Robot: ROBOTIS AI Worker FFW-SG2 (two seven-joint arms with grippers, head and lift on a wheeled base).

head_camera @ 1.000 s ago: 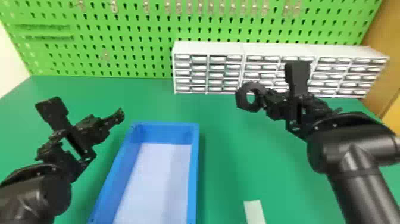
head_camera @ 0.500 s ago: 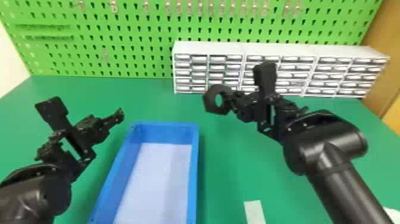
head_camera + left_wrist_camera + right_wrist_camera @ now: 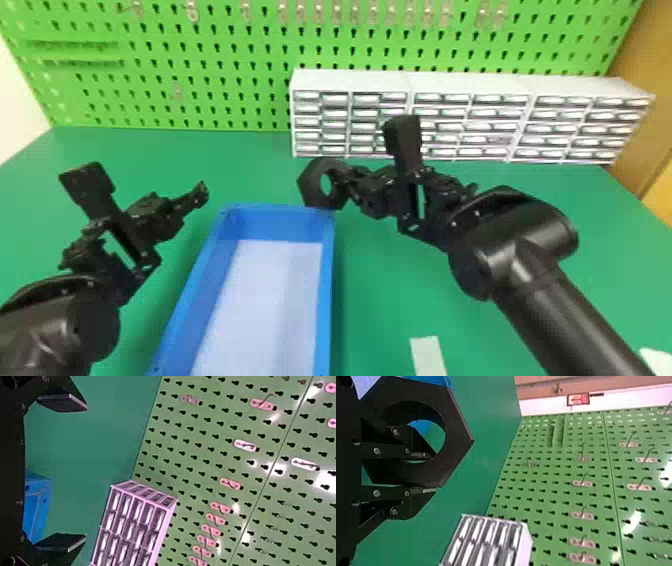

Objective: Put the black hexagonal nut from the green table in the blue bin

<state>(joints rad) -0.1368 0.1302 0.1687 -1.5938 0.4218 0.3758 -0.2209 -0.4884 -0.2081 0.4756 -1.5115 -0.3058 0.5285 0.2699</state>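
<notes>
Because the black hexagonal nut point(image 3: 311, 186) at the tips of my right jaws looks stiff, fairly light and apt to pivot, its wall seems the best hold, which they pinch from hole to outer flat, the blue bin point(image 3: 280, 225) below and leftward.

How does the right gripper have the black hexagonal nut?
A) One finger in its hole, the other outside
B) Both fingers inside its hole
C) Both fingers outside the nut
A: the right gripper has one finger in the hole of the black hexagonal nut and the other along its outer side.
</notes>
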